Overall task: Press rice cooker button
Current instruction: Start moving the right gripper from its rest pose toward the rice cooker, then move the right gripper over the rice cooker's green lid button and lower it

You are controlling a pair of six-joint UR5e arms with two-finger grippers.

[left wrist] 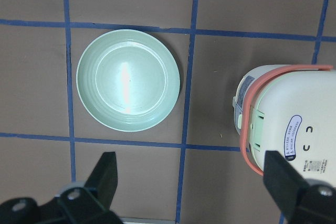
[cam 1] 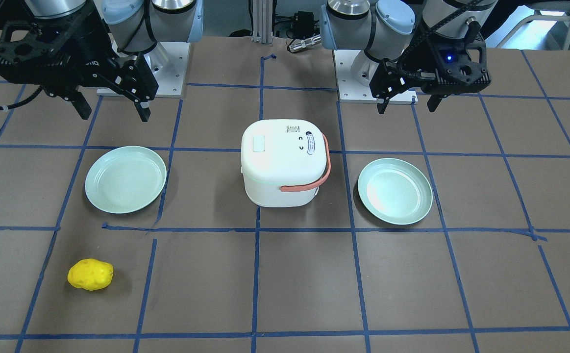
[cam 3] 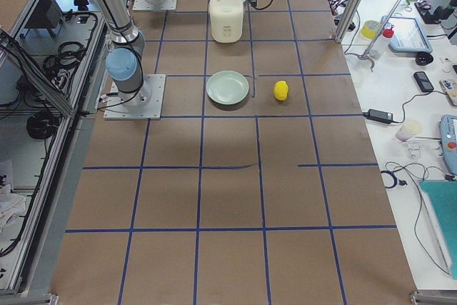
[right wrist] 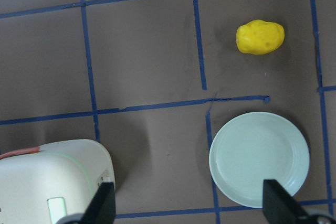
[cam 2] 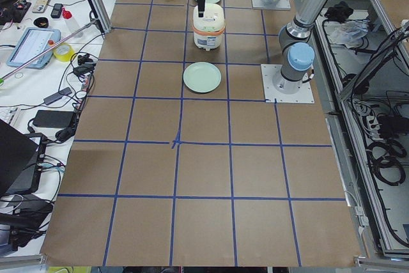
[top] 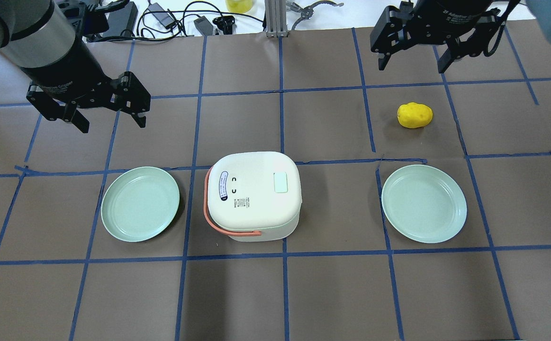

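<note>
Reading directions off the overhead view, taking 12 o'clock as the far edge. Finding the white rice cooker [top: 253, 203] standing upright at the middle of the table [top: 332, 293], with its lid closed and its salmon handle [top: 207, 215] folded down round the 9 o'clock side. Noting the pale green button [top: 280, 182] on top of the lid, toward 3 o'clock of the lid's centre, with nothing touching it. Seeing a green plate [top: 140, 203] at 9 o'clock of the cooker and a second green plate [top: 424, 203] at 3 o'clock, both lying flat and apart from it. Spotting a yellow lumpy object [top: 414, 115] at 2 o'clock of the cooker, well apart, beyond the second plate. Locating the left gripper [top: 112, 124] at 10 o'clock of the cooker, hanging above the table with jaws spread wide and pinching nothing. Locating the right gripper [top: 411, 67] at 12 o'clock of the yellow object, likewise hanging clear of the table with jaws spread and gripping nothing. Looking straight down through both wrist cameras, catching the cooker only at the frame edge.
</note>
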